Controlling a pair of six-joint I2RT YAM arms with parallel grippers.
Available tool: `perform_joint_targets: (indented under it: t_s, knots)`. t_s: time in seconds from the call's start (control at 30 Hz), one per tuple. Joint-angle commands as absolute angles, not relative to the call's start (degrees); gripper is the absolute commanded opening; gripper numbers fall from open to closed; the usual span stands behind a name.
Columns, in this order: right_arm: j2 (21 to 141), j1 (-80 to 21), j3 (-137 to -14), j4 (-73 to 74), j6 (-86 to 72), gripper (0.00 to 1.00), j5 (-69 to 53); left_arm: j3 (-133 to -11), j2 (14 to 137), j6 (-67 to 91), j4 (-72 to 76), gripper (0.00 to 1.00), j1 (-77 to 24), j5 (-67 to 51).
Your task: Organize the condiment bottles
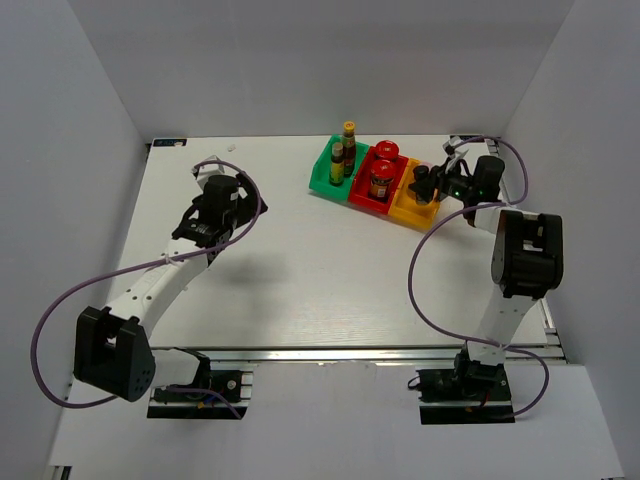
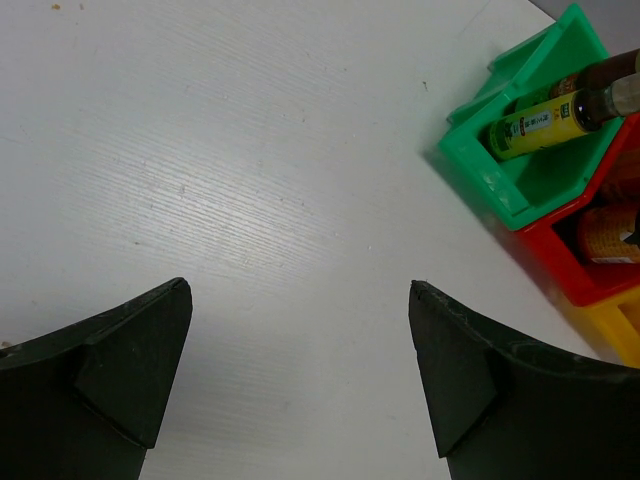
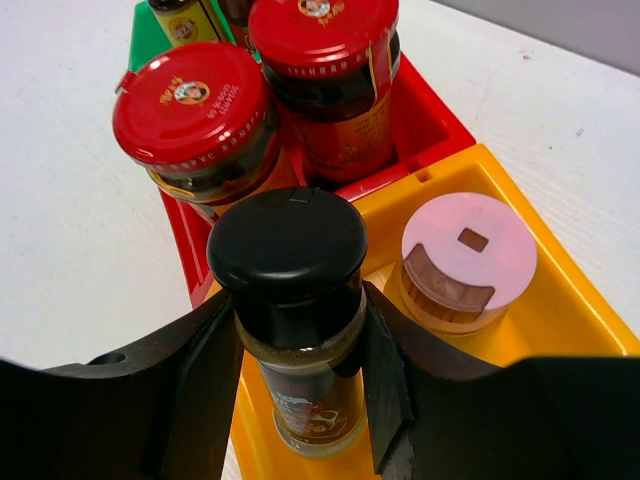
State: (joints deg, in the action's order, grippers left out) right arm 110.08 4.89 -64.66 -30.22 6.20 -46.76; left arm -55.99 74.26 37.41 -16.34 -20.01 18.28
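Black-capped shaker [image 3: 293, 320] stands upright, cap up, pinched by right claw [image 3: 300, 385]; left claw [image 2: 298, 300] spread

Slim bottles [image 1: 343, 155] are standing in the left bin [image 1: 318, 183], jars [image 1: 382, 178] in the middle bin [image 1: 366, 203], shaker [image 3: 290, 300] beside short bottle [image 3: 465, 260] in the right bin [image 1: 410, 216].

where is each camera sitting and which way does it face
Top: fixed above and behind, looking down at the table; left arm and right arm show.
Left wrist: on the left arm, facing down across the table toward the green bin; open left gripper shows.
Right wrist: over the yellow bin; right gripper clamps the black-capped shaker.
Shared: top and left wrist both catch the green bin.
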Motion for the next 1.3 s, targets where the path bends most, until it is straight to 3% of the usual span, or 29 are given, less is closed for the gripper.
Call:
perform_joint_targets:
  t_s: [0.0,0.67,1.27]
  knots:
    - [111.00,5.18,-66.80,-34.28,5.98,0.25,-47.90,-57.92,73.65,36.83,-16.35,0.98,-19.69,19.60]
    - [115.40,5.27,-66.98,-33.40,9.14,0.39,-50.27,-58.62,74.97,37.35,-17.40,0.98,-19.42,19.86]
    - [115.31,7.03,-64.95,-36.30,7.91,0.60,-54.75,-58.71,74.18,37.97,-18.72,0.98,-19.42,21.27]
